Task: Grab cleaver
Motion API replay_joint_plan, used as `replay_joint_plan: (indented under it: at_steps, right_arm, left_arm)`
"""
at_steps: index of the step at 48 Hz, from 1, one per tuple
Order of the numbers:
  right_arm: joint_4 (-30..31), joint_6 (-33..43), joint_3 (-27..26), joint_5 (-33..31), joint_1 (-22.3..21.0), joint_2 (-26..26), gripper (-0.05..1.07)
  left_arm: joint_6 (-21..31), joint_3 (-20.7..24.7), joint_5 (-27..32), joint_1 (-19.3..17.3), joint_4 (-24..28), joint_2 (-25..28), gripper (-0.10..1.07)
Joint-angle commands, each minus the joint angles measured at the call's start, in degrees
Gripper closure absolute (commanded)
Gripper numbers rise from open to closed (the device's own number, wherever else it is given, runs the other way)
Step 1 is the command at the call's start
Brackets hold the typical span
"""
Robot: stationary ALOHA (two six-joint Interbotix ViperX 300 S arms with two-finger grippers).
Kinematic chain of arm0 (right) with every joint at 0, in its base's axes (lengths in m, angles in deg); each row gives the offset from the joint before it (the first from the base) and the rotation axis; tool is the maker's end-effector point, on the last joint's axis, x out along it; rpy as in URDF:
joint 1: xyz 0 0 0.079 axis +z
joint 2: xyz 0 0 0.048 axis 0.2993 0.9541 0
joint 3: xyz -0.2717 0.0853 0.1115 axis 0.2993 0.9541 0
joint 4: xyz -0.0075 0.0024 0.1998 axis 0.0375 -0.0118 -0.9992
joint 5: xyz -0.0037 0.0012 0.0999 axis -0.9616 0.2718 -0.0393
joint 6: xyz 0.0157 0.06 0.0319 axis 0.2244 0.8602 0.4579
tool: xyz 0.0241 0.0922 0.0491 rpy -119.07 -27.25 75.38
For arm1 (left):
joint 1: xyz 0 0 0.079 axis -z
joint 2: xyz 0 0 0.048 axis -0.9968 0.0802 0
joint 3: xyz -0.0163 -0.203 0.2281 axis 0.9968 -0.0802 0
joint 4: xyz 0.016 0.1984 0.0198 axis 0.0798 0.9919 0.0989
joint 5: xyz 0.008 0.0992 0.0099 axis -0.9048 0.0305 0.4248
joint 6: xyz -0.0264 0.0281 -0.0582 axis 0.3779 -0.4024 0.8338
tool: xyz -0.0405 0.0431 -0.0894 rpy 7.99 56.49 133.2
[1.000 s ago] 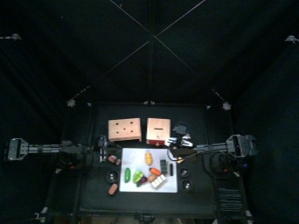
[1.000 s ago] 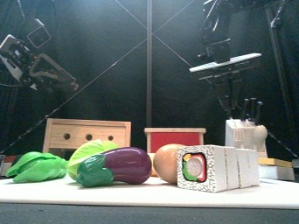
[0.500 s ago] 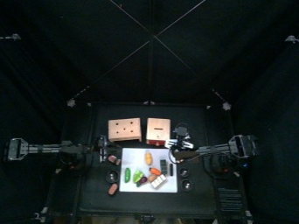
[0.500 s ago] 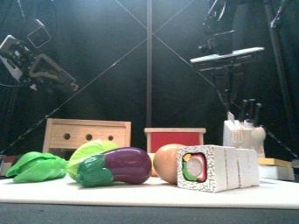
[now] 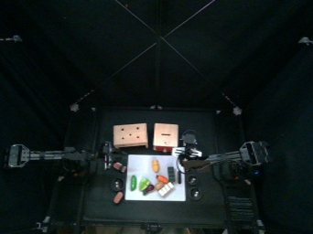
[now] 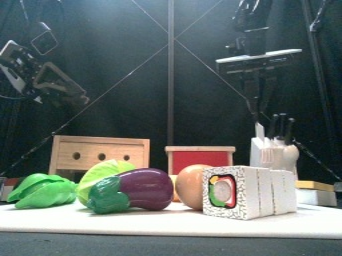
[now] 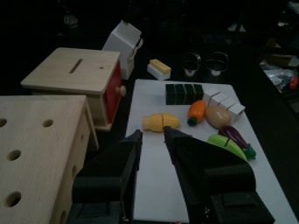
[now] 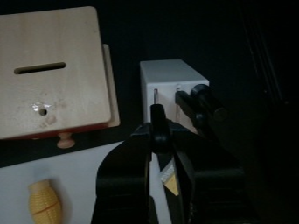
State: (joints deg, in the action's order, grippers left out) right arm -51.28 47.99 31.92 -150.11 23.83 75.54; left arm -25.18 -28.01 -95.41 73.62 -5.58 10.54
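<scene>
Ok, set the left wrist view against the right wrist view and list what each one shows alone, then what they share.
Left wrist only: the left gripper, the holed tan block, the sushi roll and the eggplant.
Right wrist only: the right gripper and the black handles standing in the white block.
Both: the slotted tan box, the white block beside it and the white board.
</scene>
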Motion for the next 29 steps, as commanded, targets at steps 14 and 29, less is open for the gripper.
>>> replay_joint_plan:
  at_steps: [14,29]
  right_arm:
    - [1.1,-0.1,-3.2,-2.8,2.4,-2.5,0.61]
    - [1.5,0.0,-4.7,-4.3,4.6,-2.6,0.61]
  left_arm:
    - [0.1,0.6,-0.2,-0.2,-0.1,0.2,0.27]
    - [0.1,0.6,-0.1,-0.2,0.0,0.2,0.27]
